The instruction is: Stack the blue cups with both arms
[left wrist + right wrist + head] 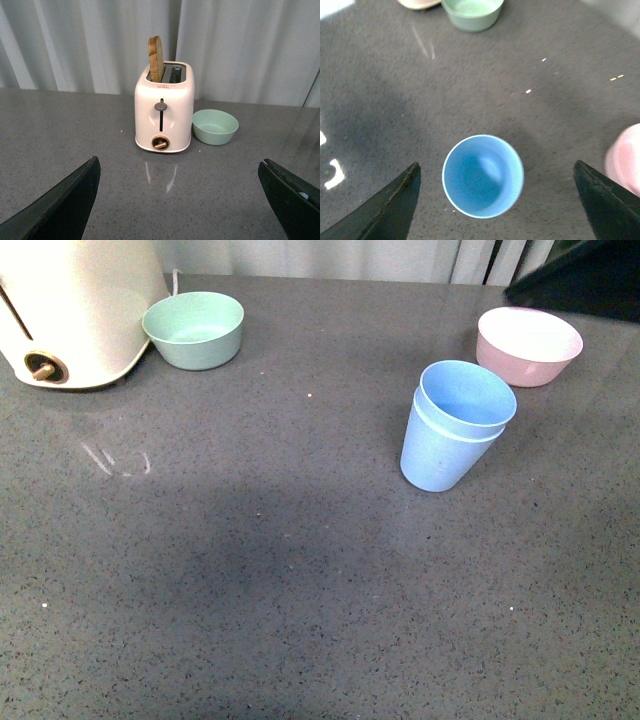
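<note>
The two blue cups (pixel 455 425) stand nested, one inside the other, upright on the grey counter right of centre in the front view. In the right wrist view I look straight down into the top cup (pixel 483 176). My right gripper (pixel 495 205) is open and hangs above the cups with its black fingers (pixel 390 205) wide on either side, touching nothing. My left gripper (pixel 177 200) is open and empty over bare counter, facing the toaster. Part of my right gripper shows at the top right of the front view.
A cream toaster (pixel 70 310) with a bread slice (pixel 156 59) stands at the back left. A mint-green bowl (pixel 195 330) sits beside it. A pink bowl (pixel 528 345) with a white inside sits behind the cups.
</note>
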Controlling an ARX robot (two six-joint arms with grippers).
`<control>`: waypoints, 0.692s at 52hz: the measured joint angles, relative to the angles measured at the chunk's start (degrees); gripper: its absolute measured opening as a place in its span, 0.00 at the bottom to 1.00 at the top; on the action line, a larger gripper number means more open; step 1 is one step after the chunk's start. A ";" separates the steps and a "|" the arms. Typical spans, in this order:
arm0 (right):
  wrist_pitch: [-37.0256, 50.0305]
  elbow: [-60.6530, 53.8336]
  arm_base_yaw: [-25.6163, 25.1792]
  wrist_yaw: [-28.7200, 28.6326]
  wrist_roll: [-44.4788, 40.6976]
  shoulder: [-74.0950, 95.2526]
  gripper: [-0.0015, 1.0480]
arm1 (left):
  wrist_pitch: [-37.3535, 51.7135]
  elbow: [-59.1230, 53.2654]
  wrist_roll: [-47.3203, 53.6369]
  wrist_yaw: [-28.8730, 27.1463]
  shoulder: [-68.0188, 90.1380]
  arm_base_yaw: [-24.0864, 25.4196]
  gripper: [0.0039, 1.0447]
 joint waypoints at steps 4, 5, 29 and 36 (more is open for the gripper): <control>3.34 -3.02 -4.24 -2.12 2.86 -5.46 0.92 | 0.00 0.00 -0.02 0.02 0.00 0.00 0.92; 4.11 -3.93 -5.31 -2.62 3.69 -6.73 0.91 | 0.00 0.00 0.00 0.00 0.00 0.00 0.92; 50.73 -35.91 -10.51 29.68 29.11 -24.96 0.50 | 0.00 0.00 -0.02 -0.02 0.00 0.00 0.92; 51.84 -42.27 -7.45 33.16 30.73 -30.16 0.23 | 0.00 0.00 0.00 0.00 0.00 0.00 0.92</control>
